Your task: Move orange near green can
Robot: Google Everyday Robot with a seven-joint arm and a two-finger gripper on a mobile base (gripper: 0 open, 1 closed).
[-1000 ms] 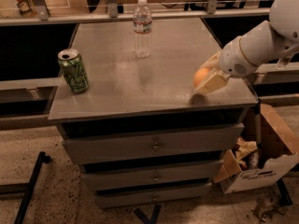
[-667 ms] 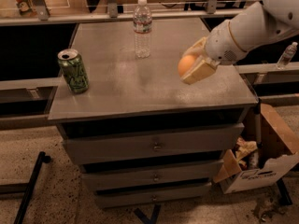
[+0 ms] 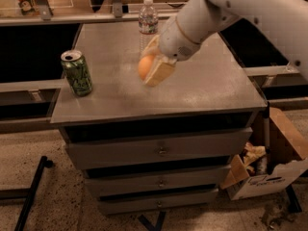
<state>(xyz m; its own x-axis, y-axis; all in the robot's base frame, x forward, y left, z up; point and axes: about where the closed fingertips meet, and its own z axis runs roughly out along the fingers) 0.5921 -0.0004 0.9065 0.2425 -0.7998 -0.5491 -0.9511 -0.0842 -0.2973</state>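
Note:
The orange (image 3: pixel 145 67) is a small round fruit held between the pale fingers of my gripper (image 3: pixel 153 67), lifted above the middle of the grey cabinet top (image 3: pixel 202 88). The gripper is shut on it, and my white arm reaches in from the upper right. The green can (image 3: pixel 77 73) stands upright near the cabinet top's left edge, well to the left of the orange and apart from it.
A clear plastic water bottle (image 3: pixel 147 18) stands at the back of the top, just behind the gripper. The cabinet has drawers (image 3: pixel 161 149) below. An open cardboard box (image 3: pixel 269 170) with scraps sits on the floor at the right. Black bars lie on the floor at the lower left.
The gripper has carried the orange leftward from the right front part of the top to above its middle, closer to the green can. The can and bottle have not moved.

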